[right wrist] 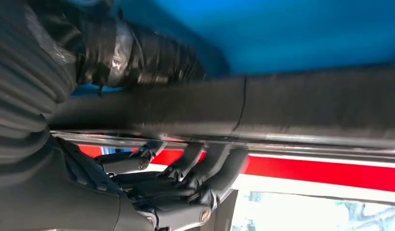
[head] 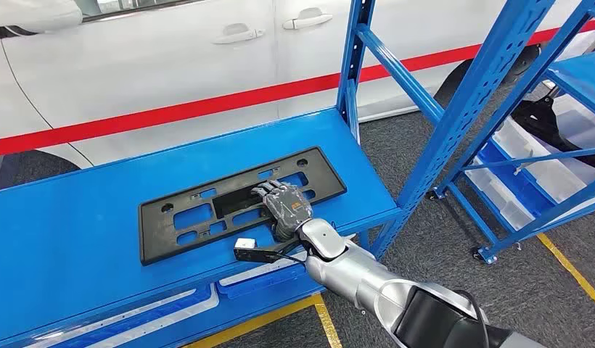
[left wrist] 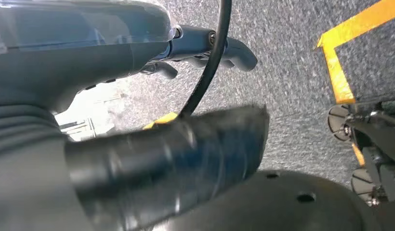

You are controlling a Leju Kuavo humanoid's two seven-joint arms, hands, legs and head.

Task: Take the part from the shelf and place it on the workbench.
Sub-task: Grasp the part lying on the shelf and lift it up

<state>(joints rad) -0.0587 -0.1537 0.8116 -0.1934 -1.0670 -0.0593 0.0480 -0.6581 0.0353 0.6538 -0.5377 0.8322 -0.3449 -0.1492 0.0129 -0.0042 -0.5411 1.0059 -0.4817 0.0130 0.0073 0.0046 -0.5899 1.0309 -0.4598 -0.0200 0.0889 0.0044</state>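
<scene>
My right hand (head: 286,206) is the one at work, reached forward from my silver arm over the near edge of the blue metal shelf board (head: 77,217). Directly under it lies the flat black plastic plate with rectangular cut-outs (head: 200,210), held just above the board, its long axis running across in front of me, rising slightly toward my right. My hand sits on the plate's right half, near its front edge. In the right wrist view my dark fingers (right wrist: 205,168) curl over one face of the plate's edge (right wrist: 292,113) and the thumb presses the other, so I judge I am grasping it. My left hand (left wrist: 205,48) hangs over grey floor, fingers loosely apart, holding nothing. The plate is lifted slightly off the shelf.
</scene>
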